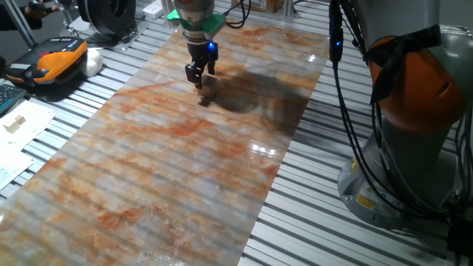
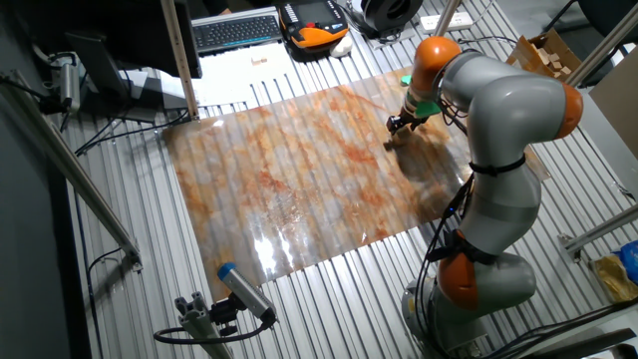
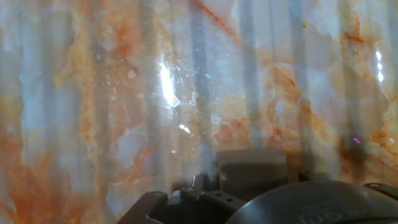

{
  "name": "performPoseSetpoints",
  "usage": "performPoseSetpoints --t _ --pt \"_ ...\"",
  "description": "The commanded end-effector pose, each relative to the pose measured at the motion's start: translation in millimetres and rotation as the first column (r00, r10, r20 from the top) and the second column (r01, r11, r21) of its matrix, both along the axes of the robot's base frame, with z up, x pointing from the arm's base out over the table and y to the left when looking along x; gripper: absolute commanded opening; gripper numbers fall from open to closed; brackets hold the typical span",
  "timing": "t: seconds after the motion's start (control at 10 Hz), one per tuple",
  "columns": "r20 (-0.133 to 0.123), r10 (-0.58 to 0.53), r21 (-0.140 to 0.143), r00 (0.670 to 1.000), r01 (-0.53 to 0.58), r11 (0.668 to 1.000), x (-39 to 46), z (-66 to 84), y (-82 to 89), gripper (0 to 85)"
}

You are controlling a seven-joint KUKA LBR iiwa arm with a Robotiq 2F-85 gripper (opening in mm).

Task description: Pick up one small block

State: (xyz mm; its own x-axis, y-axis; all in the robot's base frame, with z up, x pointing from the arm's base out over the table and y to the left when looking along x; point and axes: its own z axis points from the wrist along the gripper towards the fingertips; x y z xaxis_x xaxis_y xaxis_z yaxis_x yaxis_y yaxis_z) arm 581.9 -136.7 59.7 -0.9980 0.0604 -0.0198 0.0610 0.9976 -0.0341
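Marbled sheet (image 1: 148, 162) spreads across the near table. Farther back, the gripper (image 1: 198, 78) hangs low over it, fingers wide apart by the small block (image 1: 206, 91); whether they grip it is unclear.

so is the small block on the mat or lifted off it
Cannot tell. The gripper hangs low over the mat, and the small block sits blurred by its fingers.

Bright overhead light glares off the glossy mat (image 1: 185, 148); the hand view is soft (blurred nearest the lens).
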Motion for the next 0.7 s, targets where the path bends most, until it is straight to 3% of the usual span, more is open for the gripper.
performPoseSetpoints --t 0.0,0.3,0.6 --pt "-0.014 0.0 0.003 1.0 0.0 1.0 0.0 0.2 -0.1 68.0" --pt "-0.012 0.013 -0.005 1.0 -0.013 1.0 0.0 0.2 -0.1 68.0" --pt "-0.007 0.069 0.021 0.998 -0.069 0.997 0.0 0.2 -0.1 68.0"
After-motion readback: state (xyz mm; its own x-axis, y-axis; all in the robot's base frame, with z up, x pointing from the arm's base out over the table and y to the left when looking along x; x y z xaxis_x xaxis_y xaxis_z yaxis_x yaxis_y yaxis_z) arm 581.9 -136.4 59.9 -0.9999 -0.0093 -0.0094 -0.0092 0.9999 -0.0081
